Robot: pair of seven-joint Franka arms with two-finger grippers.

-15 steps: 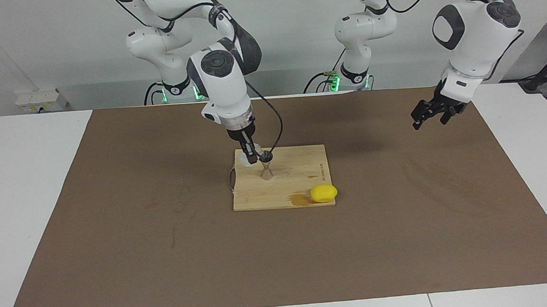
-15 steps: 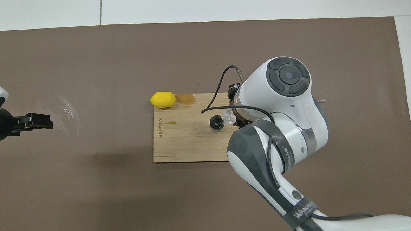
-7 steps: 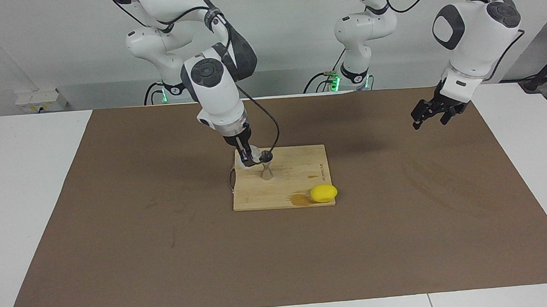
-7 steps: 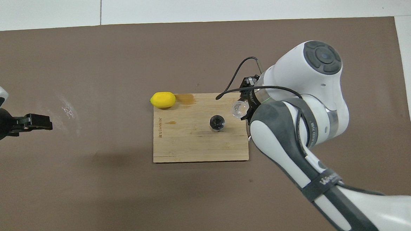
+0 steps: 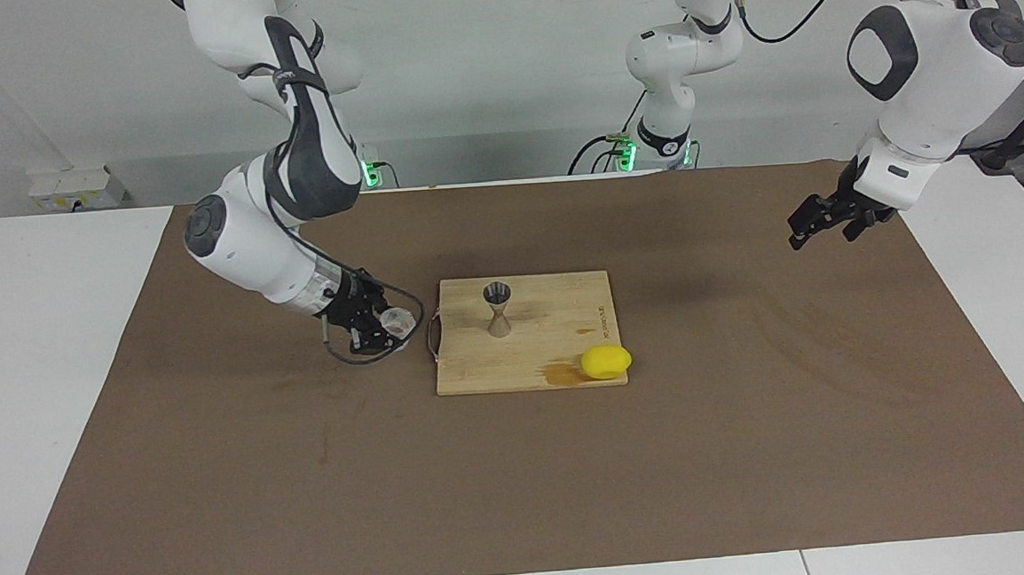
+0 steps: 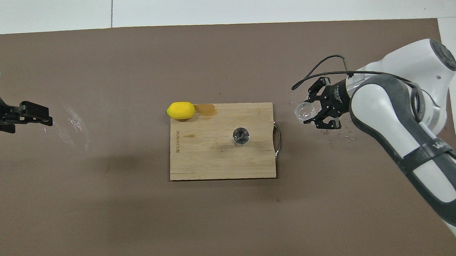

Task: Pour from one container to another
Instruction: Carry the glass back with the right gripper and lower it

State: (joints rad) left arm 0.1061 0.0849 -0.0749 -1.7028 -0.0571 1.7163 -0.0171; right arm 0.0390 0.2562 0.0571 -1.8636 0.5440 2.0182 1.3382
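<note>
Your right gripper [image 5: 383,327] is clamping the small clear glass cup [image 5: 397,323], holding it low over the brown mat [image 5: 751,415] just beside the bamboo cutting board [image 5: 551,347], toward the right arm's end of the table; in the overhead view the cup [image 6: 304,112] is showing its round mouth sideways toward the board, so it is lying tilted in the grip rather than upright; it is not touching the mat; a few clear droplets [image 6: 341,131] are lying on the mat near the gripper. You are seeing the metal jigger [image 5: 497,309] standing upright on the board, well apart from the cup, with its open top cone facing up; the board's metal handle [image 6: 278,134] is pointing toward the cup. A yellow lemon [image 5: 606,362] is sitting at the board's corner farther from the robots, toward the left arm's end, touching a dark wet stain [image 5: 562,372] on the wood. Your left gripper [image 5: 815,224] is waiting with its fingers apart and nothing between them, hanging over the mat's edge at the left arm's end of the table, well clear of the board.
</note>
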